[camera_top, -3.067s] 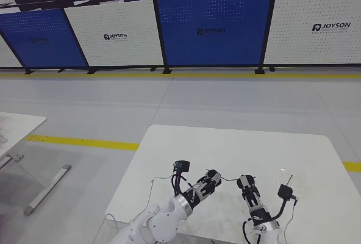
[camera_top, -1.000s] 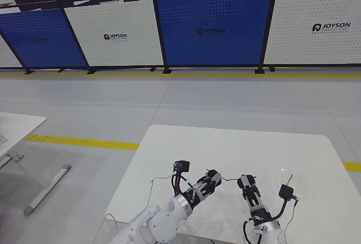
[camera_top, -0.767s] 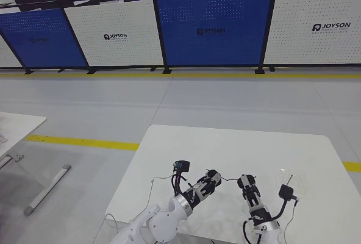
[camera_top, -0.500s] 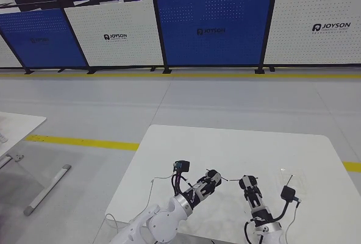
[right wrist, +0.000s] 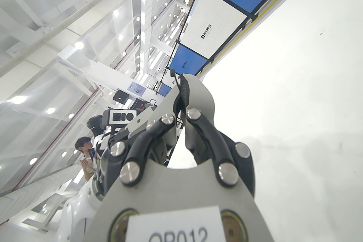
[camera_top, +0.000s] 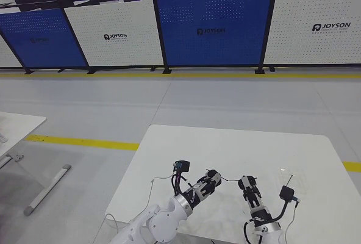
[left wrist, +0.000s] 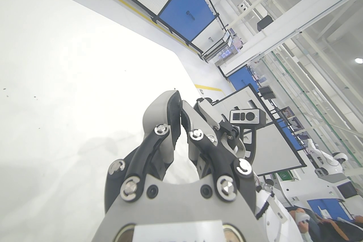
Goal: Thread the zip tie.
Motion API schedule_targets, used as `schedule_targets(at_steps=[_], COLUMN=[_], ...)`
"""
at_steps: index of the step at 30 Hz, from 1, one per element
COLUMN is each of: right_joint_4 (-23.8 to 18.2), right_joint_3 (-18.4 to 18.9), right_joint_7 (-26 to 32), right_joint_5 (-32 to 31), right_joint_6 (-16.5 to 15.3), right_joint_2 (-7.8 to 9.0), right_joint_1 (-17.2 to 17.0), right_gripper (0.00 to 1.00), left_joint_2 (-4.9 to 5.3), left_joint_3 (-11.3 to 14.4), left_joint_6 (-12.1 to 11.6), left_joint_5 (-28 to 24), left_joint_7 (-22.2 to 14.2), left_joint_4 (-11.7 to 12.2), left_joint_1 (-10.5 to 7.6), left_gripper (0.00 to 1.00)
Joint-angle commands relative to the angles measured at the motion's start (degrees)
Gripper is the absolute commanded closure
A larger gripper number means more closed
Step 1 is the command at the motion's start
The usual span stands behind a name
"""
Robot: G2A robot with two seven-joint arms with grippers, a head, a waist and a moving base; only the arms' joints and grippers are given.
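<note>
Hovering low over the near part of a white counter [camera_top: 168, 152], the robot's two arms face each other tip to tip. The right claw [right wrist: 183, 84] is clamped tight on the black zip tie [right wrist: 172, 73]. The strap is pinched between its pads and the small squared head pokes out just past the fingertips, a grip that seems chosen to leave the slot free and aimed at the other arm. The left claw [left wrist: 180, 102] is likewise pressed shut, pad to pad. Seen from above, a thin dark strand bridges the gap to its tips, but whether it actually has the tail end pinched cannot be told. Held in the air between the arms and clear of the surface, the tie should be able to bend into a loop without dragging. The strap looks slim, flexible and plastic, and likely to twist if nudged off line. Both claws wear smooth grey shells over black ribbed pads, linked by dark bars on bright metal pins. The counter is plain, matte and round-cornered
</note>
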Motion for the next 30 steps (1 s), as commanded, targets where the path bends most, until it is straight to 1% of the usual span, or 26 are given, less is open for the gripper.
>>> schedule_targets(at_steps=[1, 13, 22, 30], right_joint_4=[-0.01, 0.06, -0.89, -0.83], right_joint_3=[0.02, -0.44, 0.73, 0.39], right_joint_7=[0.05, 0.18, -0.29, 0.25], right_joint_5=[-0.19, -1.11, -1.28, -1.77], right_joint_6=[0.07, 1.01, 0.15, 0.94], right_joint_2=[-0.04, -0.48, -0.50, -0.73], right_joint_1=[-0.03, 0.45, -0.92, -0.72], right_gripper=[1.00, 1.00, 1.00, 1.00], left_joint_2=[0.00, 0.00, 0.00, 0.00], left_joint_3=[0.00, 0.00, 0.00, 0.00], left_joint_6=[0.00, 0.00, 0.00, 0.00], left_joint_5=[0.00, 0.00, 0.00, 0.00], left_joint_7=[0.00, 0.00, 0.00, 0.00], left_joint_4=[0.00, 0.00, 0.00, 0.00], left_joint_1=[0.00, 0.00, 0.00, 0.00], left_gripper=[1.00, 1.00, 1.00, 1.00])
